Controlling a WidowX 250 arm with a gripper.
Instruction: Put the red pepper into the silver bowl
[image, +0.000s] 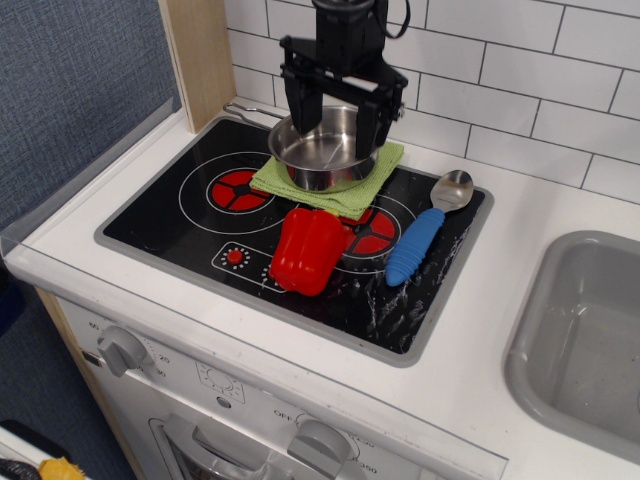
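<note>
Your gripper (340, 118) hangs jaws apart over the shiny steel silver bowl (322, 150), which sits on a green cloth (357, 184). The glossy, lobed red pepper (309, 250) lies at the bowl's 6 o'clock on the smooth black stovetop (170, 215).

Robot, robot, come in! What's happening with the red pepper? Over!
Gripper open, empty, above the silver bowl. Red pepper on the stovetop, in front of the bowl, not picked up. Blue-handled spoon lies beside the pepper, not blocking. Over.
</note>
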